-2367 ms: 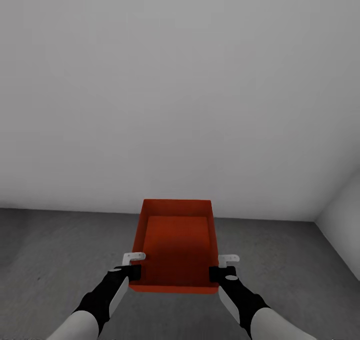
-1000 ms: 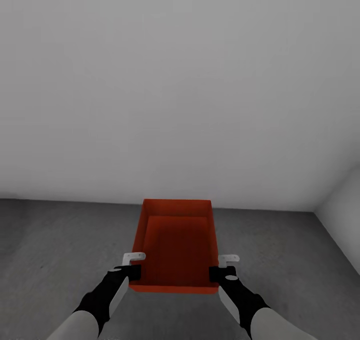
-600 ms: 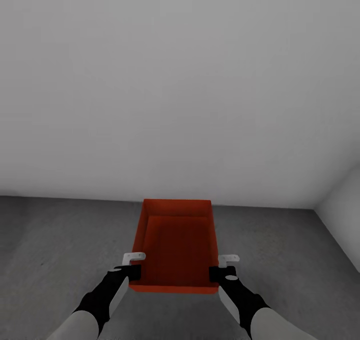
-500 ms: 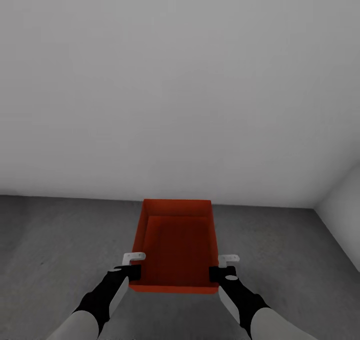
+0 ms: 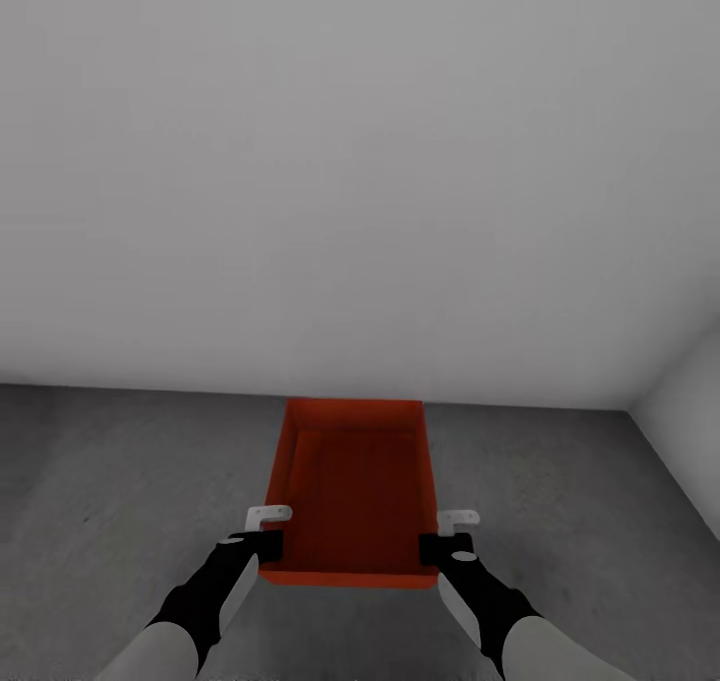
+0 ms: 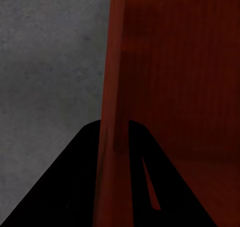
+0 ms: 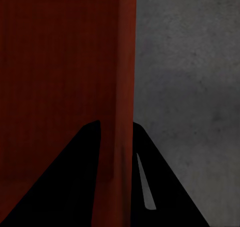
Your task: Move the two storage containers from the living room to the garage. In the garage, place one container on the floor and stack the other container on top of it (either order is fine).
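Container (image 5: 350,491) hangs above the concrete floor (image 5: 110,481) near the grey wall (image 5: 360,161), left claw (image 5: 268,541) and right claw (image 5: 440,543) each clamped on a side wall. Lower both arms evenly, keeping it level, then release together.

One orange-red container (image 5: 350,491) shows, an open-topped rectangular box with plain straight walls and an empty flat bottom. It sits level with its long axis running away from the robot, held above the dark grey mottled floor (image 5: 120,481), its left wall pinched by the left gripper (image 5: 265,536) and its right wall by the right gripper (image 5: 440,539), near the grey-white wall.
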Tool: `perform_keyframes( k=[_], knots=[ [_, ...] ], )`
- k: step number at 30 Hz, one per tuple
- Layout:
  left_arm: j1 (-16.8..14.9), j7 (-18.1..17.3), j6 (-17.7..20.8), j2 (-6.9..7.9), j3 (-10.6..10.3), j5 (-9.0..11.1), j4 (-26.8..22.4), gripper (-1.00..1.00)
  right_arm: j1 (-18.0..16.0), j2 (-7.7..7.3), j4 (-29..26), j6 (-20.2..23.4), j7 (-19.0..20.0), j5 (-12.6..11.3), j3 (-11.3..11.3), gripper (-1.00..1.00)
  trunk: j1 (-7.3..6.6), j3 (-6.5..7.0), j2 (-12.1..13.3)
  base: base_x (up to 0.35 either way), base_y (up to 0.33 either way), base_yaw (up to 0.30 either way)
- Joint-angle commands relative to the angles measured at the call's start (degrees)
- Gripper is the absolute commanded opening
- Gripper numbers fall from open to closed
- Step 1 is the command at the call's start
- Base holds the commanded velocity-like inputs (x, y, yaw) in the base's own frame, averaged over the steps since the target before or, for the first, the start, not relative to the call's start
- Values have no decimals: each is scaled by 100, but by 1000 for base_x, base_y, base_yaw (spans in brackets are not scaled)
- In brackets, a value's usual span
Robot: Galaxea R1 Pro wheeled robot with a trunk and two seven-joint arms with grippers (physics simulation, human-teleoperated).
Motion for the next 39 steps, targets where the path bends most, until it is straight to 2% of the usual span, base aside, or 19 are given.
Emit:
perform_keyframes(
  k=[1, 39],
  knots=[
    [0, 93, 45, 20, 248, -43, -5, -100, -8, -25, -27, -193, -483, 72, -259, -100, 3, -19, -11, 0, 0, 0],
    [1, 111, 39, 11, 249, -57, -40, -100, -8, -25, -27, -228, -483, 72, -259, -100, 3, -374, -11, 0, 0, 0]
  ],
)
